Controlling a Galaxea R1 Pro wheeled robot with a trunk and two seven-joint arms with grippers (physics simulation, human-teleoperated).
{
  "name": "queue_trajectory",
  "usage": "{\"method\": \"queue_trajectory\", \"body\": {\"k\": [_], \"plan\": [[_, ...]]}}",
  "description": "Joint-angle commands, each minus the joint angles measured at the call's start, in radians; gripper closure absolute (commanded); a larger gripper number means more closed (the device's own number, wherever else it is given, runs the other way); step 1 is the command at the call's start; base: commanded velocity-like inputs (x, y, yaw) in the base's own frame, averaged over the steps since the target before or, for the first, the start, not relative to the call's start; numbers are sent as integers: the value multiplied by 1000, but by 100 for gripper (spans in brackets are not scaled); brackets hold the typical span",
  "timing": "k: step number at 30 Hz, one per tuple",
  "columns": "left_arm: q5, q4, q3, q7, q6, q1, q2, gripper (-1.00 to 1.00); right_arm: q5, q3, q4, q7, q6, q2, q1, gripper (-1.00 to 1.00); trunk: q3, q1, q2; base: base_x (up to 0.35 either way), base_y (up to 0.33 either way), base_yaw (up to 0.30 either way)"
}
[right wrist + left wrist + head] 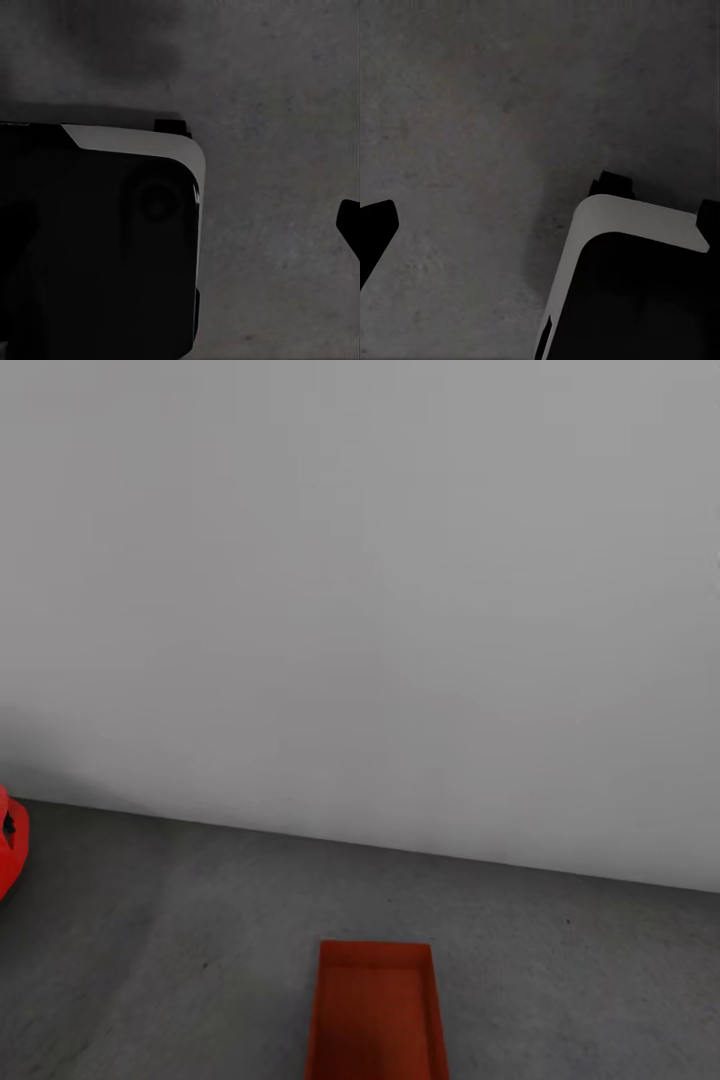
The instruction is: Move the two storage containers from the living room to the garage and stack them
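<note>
One orange-red storage container (377, 1015) sits on the dark grey concrete floor (560, 970) of the garage, low in the middle of the head view, its open top up and nothing inside. Its near end is cut off by the frame edge. My left gripper (542, 225) hangs over bare floor, with one black fingertip (375, 229) at the frame's side and a dark tip (709, 217) opposite. My right gripper (180, 225) also points at the floor, one fingertip (349, 223) showing at the edge. Nothing is between either pair of fingers.
A plain white-grey wall (380, 590) stands close ahead and meets the floor just beyond the container. A bit of the red car (10, 840) shows at the far left. My own black and white base (637, 285) (97, 240) lies beneath both wrists.
</note>
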Motion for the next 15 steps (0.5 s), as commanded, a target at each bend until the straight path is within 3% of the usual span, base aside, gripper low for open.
{"method": "queue_trajectory", "body": {"k": [1,6,8,10,12,15], "plan": [[8,1,-2,1,-3,-1,0,-100,-8,8,3,-1,-6,0,-1,-100,1,0,-1,0,0,0],[14,8,0,1,5,-1,-31,-100,-7,8,3,-1,-6,0,-1,-100,8,0,-1,0,0,0],[15,11,-1,-11,42,0,-42,-100,-7,8,3,-1,-6,0,-1,-100,12,0,-1,0,0,0],[14,11,-1,-49,90,4,-44,-100,-7,8,3,-1,-6,0,-1,-100,15,0,-1,0,0,0],[13,11,-1,-141,159,9,-42,-100,-7,8,3,-1,-7,0,-1,-100,18,0,-1,0,0,0],[12,11,-2,-220,201,12,-37,-100,-7,8,3,-1,-7,0,-1,-100,23,0,-1,0,0,0]]}}
